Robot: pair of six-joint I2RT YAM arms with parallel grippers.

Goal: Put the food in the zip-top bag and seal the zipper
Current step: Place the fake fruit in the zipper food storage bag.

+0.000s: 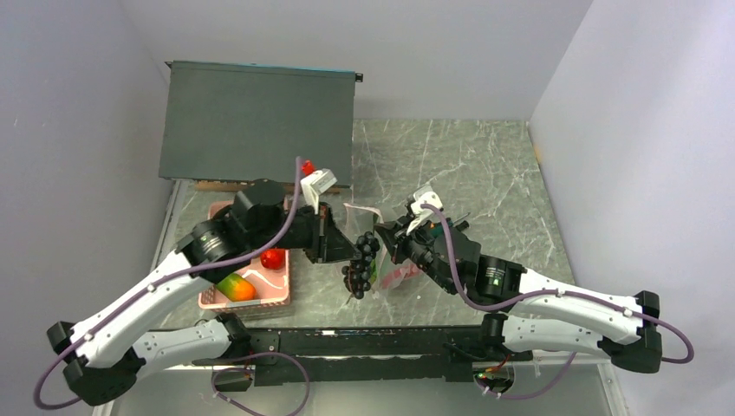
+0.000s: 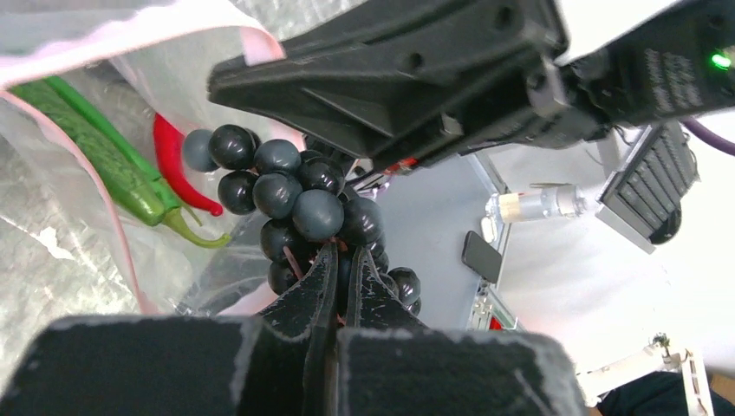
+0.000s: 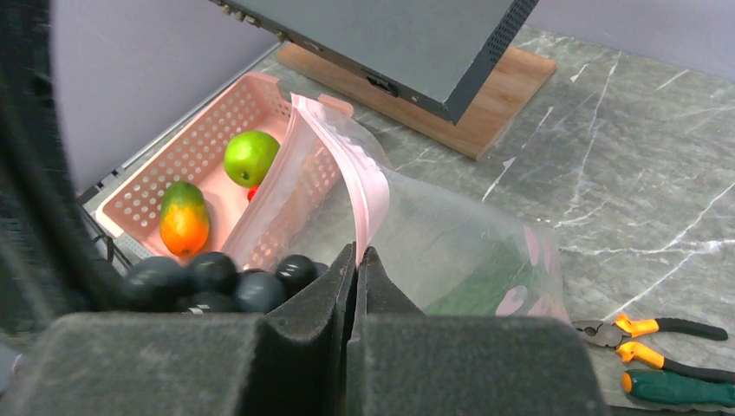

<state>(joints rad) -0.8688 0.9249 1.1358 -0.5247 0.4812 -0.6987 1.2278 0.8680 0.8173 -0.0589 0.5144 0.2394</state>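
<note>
Grey-green marbled tabletop [image 1: 468, 165], pale lilac walls on three sides. Dark grey panel [image 1: 260, 121] stood at back left on a wooden base [image 3: 485, 121]. Pink slotted basket [image 3: 186, 147] sat near the left edge and held the green apple [image 3: 250, 156], the mango [image 3: 184, 217] and the red fruit [image 1: 273, 258].

Left gripper [image 2: 345, 260] was clamped on the grape bunch [image 2: 295, 195], which hung in the air right at the bag mouth. Couldn't tell whether the grapes had crossed the lip.

Right gripper [image 3: 357, 260] was pinched shut on the zip-top bag [image 3: 451, 251] at the zipper [image 3: 364, 186], with that edge lifted. Green pods [image 2: 95, 152] and red chili [image 2: 178, 165] lay inside the bag.

Orange-handled pliers [image 3: 646, 328] and a green-handled tool [image 3: 685, 387] lay on the table to the right of the bag, cut by the frame edge.

Visibility: in the top view the right arm covered most of the bag. In the right wrist view the red fruit was only a sliver behind the plastic. Finger pads blocked the bottom of both wrist views. The right arm's black body filled the upper part of the left wrist view.
</note>
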